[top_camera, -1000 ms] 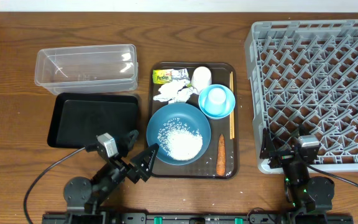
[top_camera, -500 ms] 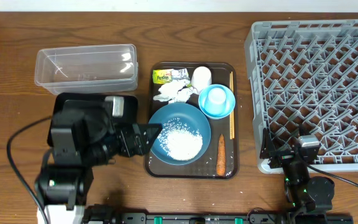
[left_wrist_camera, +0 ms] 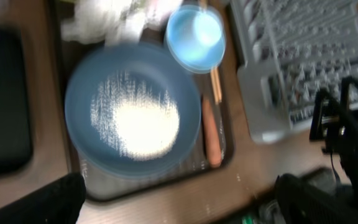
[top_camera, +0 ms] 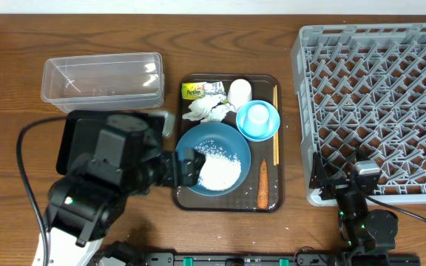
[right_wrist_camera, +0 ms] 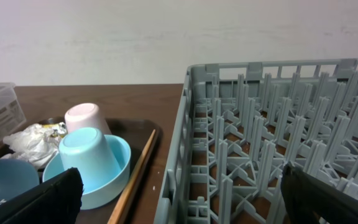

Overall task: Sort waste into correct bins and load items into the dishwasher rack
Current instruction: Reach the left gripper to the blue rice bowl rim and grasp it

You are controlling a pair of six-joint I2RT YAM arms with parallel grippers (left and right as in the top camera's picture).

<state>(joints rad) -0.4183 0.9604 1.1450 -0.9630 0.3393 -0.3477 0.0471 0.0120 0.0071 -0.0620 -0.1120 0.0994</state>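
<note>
Right of the table, grey dishwasher rack; right gripper at its near corner, jaws apart, empty. Brown serving tray at centre carries dark-blue bowl with rice, light-blue bowl with pale-blue cup, and white cup. Clear tub and black tray lie left. Left gripper, jaws apart, hangs over the dark-blue bowl. Right wrist view shows both cups mouth-down; overhead does not.

large bowl was dark blue | rice was white | rack was grey lattice | wrapper was yellow-green, seemingly printed | stick was orange | desk was brown
</note>
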